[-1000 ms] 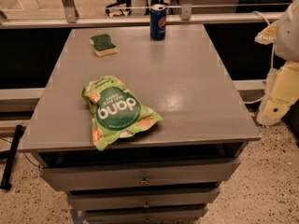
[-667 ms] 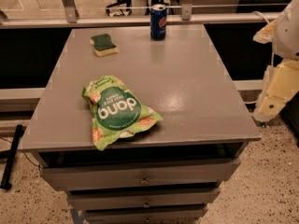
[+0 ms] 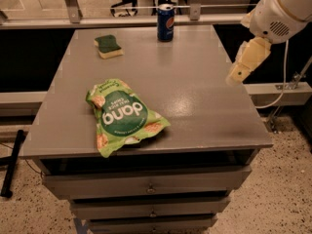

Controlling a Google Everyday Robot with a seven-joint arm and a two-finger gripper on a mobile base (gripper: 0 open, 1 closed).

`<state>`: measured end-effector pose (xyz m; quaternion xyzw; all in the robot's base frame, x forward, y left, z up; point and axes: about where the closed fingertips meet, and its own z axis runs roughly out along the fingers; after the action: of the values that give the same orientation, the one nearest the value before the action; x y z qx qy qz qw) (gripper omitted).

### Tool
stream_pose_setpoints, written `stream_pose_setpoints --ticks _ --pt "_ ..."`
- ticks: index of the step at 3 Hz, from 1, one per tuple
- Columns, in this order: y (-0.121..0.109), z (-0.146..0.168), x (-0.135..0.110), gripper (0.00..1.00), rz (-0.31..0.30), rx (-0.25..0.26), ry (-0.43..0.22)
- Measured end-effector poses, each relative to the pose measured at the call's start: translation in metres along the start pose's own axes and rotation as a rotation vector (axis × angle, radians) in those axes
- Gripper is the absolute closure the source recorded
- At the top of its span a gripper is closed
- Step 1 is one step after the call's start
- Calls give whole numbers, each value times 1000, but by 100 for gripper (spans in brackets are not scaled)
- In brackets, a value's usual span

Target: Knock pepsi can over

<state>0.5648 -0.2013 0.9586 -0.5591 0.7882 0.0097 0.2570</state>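
The pepsi can (image 3: 165,23) is dark blue with a silver top and stands upright at the far edge of the grey table (image 3: 195,106), near its middle. My gripper (image 3: 237,73) is cream-coloured and hangs from the white arm (image 3: 282,13) above the table's right edge. It is well to the right of the can and nearer to me, not touching anything.
A green chip bag (image 3: 123,114) lies on the table's near left part. A green and yellow sponge (image 3: 108,46) lies at the far left. Drawers (image 3: 146,186) sit under the tabletop. A rail (image 3: 122,21) runs behind the table.
My gripper and arm have moved to the left and farther back, from beside the table's right side to above its right edge. The can, bag and sponge have not moved.
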Motion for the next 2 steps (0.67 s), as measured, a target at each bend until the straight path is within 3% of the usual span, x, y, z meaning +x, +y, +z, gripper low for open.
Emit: stream_pose_setpoints --ticks 1,2 --pt "-77 50 -36 0 40 83 -137" --pt "-77 51 -36 0 40 82 -137"
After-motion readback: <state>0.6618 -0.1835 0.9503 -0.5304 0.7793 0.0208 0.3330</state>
